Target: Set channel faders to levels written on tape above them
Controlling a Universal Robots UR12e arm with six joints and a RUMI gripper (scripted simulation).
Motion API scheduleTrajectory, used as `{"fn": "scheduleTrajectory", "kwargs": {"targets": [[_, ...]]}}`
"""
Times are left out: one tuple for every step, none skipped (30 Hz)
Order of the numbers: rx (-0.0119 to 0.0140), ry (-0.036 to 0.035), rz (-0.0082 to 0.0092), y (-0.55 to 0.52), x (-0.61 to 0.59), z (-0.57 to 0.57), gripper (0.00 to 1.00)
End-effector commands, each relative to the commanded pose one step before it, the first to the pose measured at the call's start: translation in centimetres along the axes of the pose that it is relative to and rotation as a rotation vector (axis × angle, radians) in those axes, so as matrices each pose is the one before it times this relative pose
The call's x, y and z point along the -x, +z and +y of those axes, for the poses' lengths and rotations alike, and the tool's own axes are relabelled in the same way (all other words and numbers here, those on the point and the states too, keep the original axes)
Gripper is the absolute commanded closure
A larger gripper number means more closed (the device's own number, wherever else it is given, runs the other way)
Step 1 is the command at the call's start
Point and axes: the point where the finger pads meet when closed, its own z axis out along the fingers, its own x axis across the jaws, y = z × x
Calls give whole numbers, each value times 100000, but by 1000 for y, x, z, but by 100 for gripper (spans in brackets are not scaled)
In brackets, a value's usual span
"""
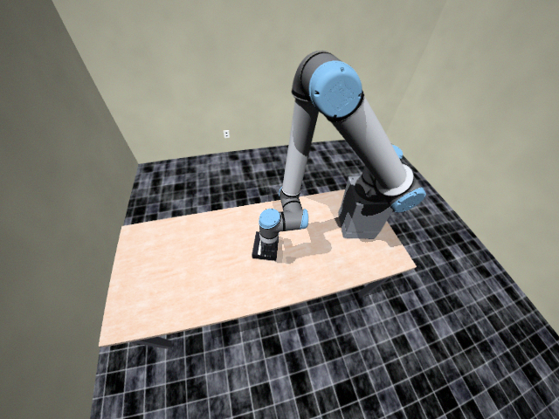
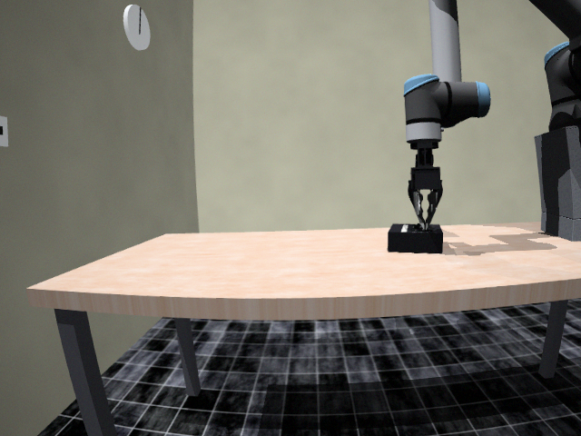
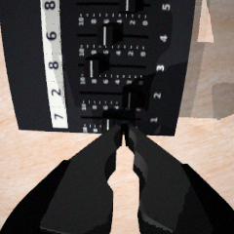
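Top view: a pale wooden table [image 1: 189, 279] crosses the middle of the frame over a dark checkered floor [image 1: 406, 352]. The grey arm pedestal [image 1: 361, 211] stands at the table's upper right edge, and the arm [image 1: 356, 130] folds up and back down from it. The lighting desk [image 1: 259, 247], a small black box, lies just right of centre, and the wrist [image 1: 271, 225] hangs straight over it, hiding most of its top. A wall outlet [image 1: 225, 133] shows small on the back wall.

Exterior view: the lighting desk [image 2: 415, 238] sits on the table [image 2: 281, 267] at right of centre, with the pedestal [image 2: 560, 183] at the right edge and a round wall clock [image 2: 136, 26] at upper left. The gripper [image 2: 426, 223] points straight down, its tips reaching the desk's top face; the jaws are together with nothing between them.

Wrist view: the desk's black panel [image 3: 29, 73] fills the upper frame, with a white tape strip [image 3: 55, 63] at left reading 7, 2, 8, 6, 8 upward, and channel numbers 1 to 5 at right. The closed gripper [image 3: 123, 131] sits at the bottom edge of the panel, tips at channel 1's track, just below the channel 2 fader cap [image 3: 130, 98]. The channel 3 cap [image 3: 98, 66] and channel 4 cap [image 3: 112, 35] lie higher in the frame. Whether the tips touch a cap cannot be told.
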Motion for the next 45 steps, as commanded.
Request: {"fn": "scheduleTrajectory", "kwargs": {"targets": [[38,-2,-107,-48,266,21,100],[0,0,0,0,40,0,100],[0,0,0,0,38,0,100],[0,0,0,0,36,0,100],[0,0,0,0,35,0,100],[0,0,0,0,33,0,100],[0,0,0,0,32,0,100],[0,0,0,0,30,0,100],[0,0,0,0,0,0,100],[0,0,0,0,0,0,100],[0,0,0,0,28,0,100],[0,0,0,0,27,0,100],[0,0,0,0,25,0,100],[0,0,0,0,23,0,100],[0,0,0,0,22,0,100],[0,0,0,0,20,0,100],[0,0,0,0,18,0,100],[0,0,0,0,17,0,100],[0,0,0,0,15,0,100],[0,0,0,0,14,0,100],[0,0,0,0,12,0,100],[0,0,0,0,11,0,100],[0,0,0,0,9,0,100],[0,0,0,0,8,0,100],[0,0,0,0,7,0,100],[0,0,0,0,0,0,100],[0,0,0,0,0,0,100],[0,0,0,0,6,0,100],[0,0,0,0,5,0,100],[0,0,0,0,4,0,100],[0,0,0,0,3,0,100],[0,0,0,0,2,0,100],[0,0,0,0,1,0,100],[0,0,0,0,1,0,100],[0,0,0,0,0,0,100],[0,0,0,0,0,0,100],[0,0,0,0,0,0,100],[0,0,0,0,0,0,100],[0,0,0,0,0,0,100],[0,0,0,0,0,0,100],[0,0,0,0,0,0,100],[0,0,0,0,0,0,100],[0,0,0,0,0,0,100],[0,0,0,0,0,0,100],[0,0,0,0,0,0,100]]}}
